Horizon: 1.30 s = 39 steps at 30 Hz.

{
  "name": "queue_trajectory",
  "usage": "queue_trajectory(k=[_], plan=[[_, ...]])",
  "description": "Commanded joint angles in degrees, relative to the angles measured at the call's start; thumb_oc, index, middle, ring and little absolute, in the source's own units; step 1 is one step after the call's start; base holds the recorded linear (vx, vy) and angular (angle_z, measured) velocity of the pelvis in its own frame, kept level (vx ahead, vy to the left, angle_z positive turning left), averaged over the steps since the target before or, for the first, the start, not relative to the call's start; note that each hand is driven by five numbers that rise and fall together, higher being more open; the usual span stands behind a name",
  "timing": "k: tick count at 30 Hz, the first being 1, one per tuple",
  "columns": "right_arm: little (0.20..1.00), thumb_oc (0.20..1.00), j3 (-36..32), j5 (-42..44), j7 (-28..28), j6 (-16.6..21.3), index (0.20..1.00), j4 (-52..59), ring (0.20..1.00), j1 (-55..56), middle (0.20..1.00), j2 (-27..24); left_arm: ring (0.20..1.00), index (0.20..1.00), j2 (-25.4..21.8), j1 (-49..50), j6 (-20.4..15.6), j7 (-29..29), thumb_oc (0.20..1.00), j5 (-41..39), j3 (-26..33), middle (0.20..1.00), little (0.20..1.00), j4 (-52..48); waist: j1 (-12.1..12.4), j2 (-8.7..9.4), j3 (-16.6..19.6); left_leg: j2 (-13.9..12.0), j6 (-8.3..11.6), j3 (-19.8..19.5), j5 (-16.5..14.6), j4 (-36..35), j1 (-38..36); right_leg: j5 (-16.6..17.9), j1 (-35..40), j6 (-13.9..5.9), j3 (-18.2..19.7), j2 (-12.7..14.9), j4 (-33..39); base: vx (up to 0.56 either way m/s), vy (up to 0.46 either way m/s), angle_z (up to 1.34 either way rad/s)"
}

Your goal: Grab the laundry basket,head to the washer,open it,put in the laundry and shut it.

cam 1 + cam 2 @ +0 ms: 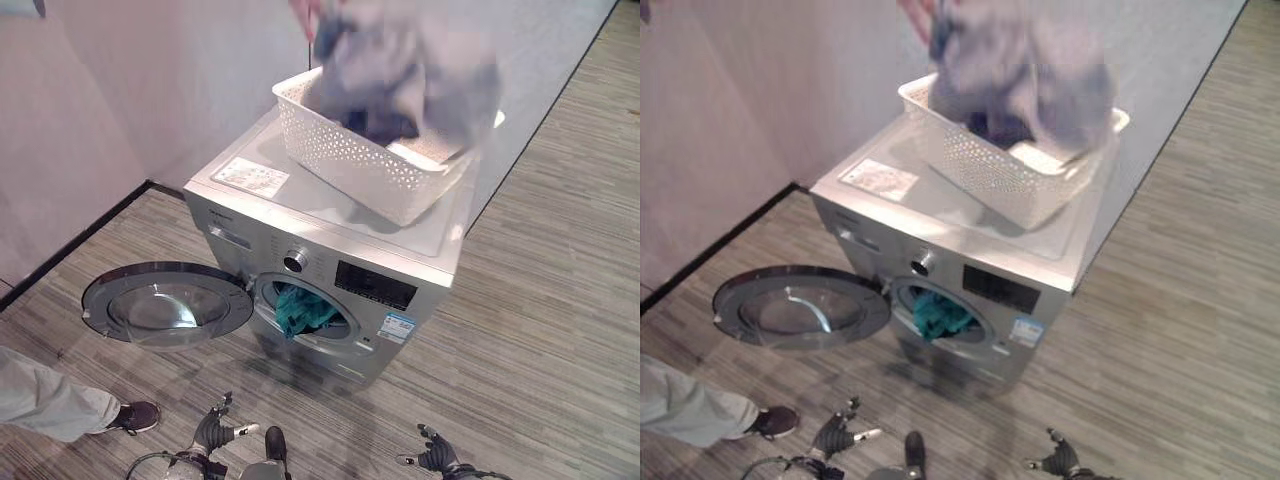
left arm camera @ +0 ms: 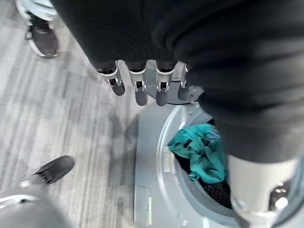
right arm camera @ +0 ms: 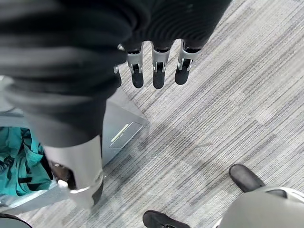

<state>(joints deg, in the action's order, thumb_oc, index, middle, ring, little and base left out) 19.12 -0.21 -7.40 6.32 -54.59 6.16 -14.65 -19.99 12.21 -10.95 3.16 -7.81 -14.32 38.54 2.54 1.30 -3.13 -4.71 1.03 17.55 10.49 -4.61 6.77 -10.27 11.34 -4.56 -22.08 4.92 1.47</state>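
Grey striped floor [image 1: 560, 330] surrounds the open washer [image 1: 330, 270]; both hands' fingers [image 2: 137, 90] [image 3: 159, 71] hang straight, empty.

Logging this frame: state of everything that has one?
Washer: teal cloth hanging in its opening.
Door: swung wide open.
Basket: on top of the washer, clothes above it, blurred.
Left hand: open, holds nothing.
Right hand: open, holds nothing.

Grey striped floor [image 1: 560, 300] runs to pale walls [image 1: 120, 90] that meet in a corner, with a dark skirting strip [image 1: 70, 250] along the left wall's base.
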Motion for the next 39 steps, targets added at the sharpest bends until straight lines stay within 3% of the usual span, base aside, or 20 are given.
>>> queue_trajectory(k=[1, 9, 15, 19, 24, 30, 34, 37, 38, 39], plan=[[1.0, 1.0, -1.2, 1.2, -0.5, 0.6, 1.0, 1.4, 1.0, -1.6, 1.0, -1.4, 1.0, 1.0, -1.0, -0.6, -1.1, -0.4, 1.0, -3.4, 1.9, 1.0, 1.0, -1.6, 0.7, 0.02, -1.8, -2.8, 2.35, -0.8, -2.5, 2.1, 0.8, 0.8, -0.5, 0.31, -1.8, 0.7, -0.7, 0.0, -0.013, -0.16], [1.0, 1.0, -6.7, 7.3, -0.8, 0.5, 1.0, 3.2, 1.0, 1.1, 1.0, -1.6, 1.0, 1.0, -1.0, 1.9, -0.4, -1.3, 1.0, -5.1, 3.9, 1.0, 1.0, -3.0, 0.0, -0.2, -0.9, -2.8, 2.57, -0.5, -2.3, 1.0, -1.1, 1.1, 0.8, 0.27, -1.4, 0.5, 0.0, 0.03, -0.016, -0.03], [1.0, 1.0, -17.2, 11.6, -4.6, 1.0, 1.0, 10.6, 1.0, 1.9, 1.0, -6.1, 1.0, 1.0, -1.6, 3.9, 0.1, -2.1, 1.0, -5.8, 5.9, 1.0, 1.0, -6.3, -1.0, -0.27, -0.6, -3.0, 2.47, 0.4, -3.5, 1.8, -1.3, 1.6, 0.8, -0.35, -0.6, 0.9, 0.5, 0.02, 0.016, -0.03], [1.0, 1.0, -31.5, 12.0, -9.7, 4.1, 1.0, 29.0, 1.0, 2.2, 1.0, -14.4, 1.0, 1.0, -1.5, 2.7, -0.6, -2.5, 1.0, -6.2, 7.2, 1.0, 1.0, -8.3, -2.0, 0.49, -0.8, -2.9, 1.7, 1.1, -7.4, 6.6, -0.3, 2.8, 0.5, -1.47, 1.2, 2.7, 0.1, 0.04, 0.116, -0.22], [1.0, 1.0, -38.1, 6.9, -11.5, 4.7, 1.0, 47.8, 1.0, -2.3, 1.0, -22.3, 1.0, 1.0, -2.4, 0.4, -0.3, -3.0, 1.0, -5.4, 7.2, 1.0, 1.0, -9.4, -1.2, 2.22, -1.1, -1.7, -0.55, 2.4, -12.3, 9.1, -0.8, 4.9, -1.0, -3.69, 3.0, 6.0, -3.1, 0.08, 0.211, -0.36], [1.0, 1.0, -39.3, 4.4, -10.9, 6.3, 1.0, 58.2, 1.0, -9.8, 1.0, -30.5, 1.0, 1.0, -5.1, -1.1, -0.1, -4.2, 1.0, -3.6, 5.0, 1.0, 1.0, -9.9, 0.2, 4.23, -1.2, 1.6, -3.52, 1.2, -14.6, 6.8, -4.1, 10.1, -3.5, -6.15, 1.9, 9.7, -13.4, 0.08, 0.179, -0.07], [1.0, 1.0, -37.8, 4.5, -10.3, 6.3, 1.0, 57.5, 1.0, -15.0, 1.0, -36.9, 1.0, 1.0, -7.9, -2.3, 0.0, -5.2, 1.0, -2.5, 2.3, 1.0, 1.0, -11.4, 0.3, 4.93, -1.8, 4.0, -5.76, -2.9, -15.9, 5.4, -6.8, 13.8, -6.6, -6.76, 2.9, 11.3, -26.9, 0.12, 0.166, 0.59], [1.0, 1.0, -37.1, 5.2, -10.2, 6.5, 1.0, 56.8, 1.0, -16.3, 1.0, -38.0, 1.0, 1.0, -8.0, -2.5, -0.1, -5.3, 1.0, -2.3, 1.9, 1.0, 1.0, -11.3, 0.2, 5.02, -1.9, 4.3, -6.14, -3.7, -16.2, 5.3, -7.3, 13.1, -7.9, -6.85, 3.6, 11.6, -29.6, 0.08, 0.058, 0.76], [1.0, 1.0, -35.5, 6.2, -8.6, 5.8, 1.0, 55.8, 1.0, -19.3, 1.0, -42.6, 1.0, 1.0, -8.3, -2.9, -0.3, -5.6, 1.0, -2.5, 1.3, 1.0, 1.0, -11.3, 0.2, 4.99, -2.3, 4.2, -6.14, -5.6, -16.3, 4.1, -8.9, 11.5, -11.1, -5.66, 4.7, 11.8, -30.0, 0.12, 0.029, 0.69], [1.0, 1.0, -35.4, 6.2, -8.6, 5.8, 1.0, 55.8, 1.0, -19.5, 1.0, -42.6, 1.0, 1.0, -8.3, -2.9, -0.3, -5.6, 1.0, -2.5, 1.4, 1.0, 1.0, -11.3, 0.2, 4.95, -2.3, 4.2, -6.13, -5.6, -16.3, 4.1, -8.9, 11.5, -11.0, -5.65, 4.6, 11.7, -29.9, 0.08, 0.017, 0.36]])
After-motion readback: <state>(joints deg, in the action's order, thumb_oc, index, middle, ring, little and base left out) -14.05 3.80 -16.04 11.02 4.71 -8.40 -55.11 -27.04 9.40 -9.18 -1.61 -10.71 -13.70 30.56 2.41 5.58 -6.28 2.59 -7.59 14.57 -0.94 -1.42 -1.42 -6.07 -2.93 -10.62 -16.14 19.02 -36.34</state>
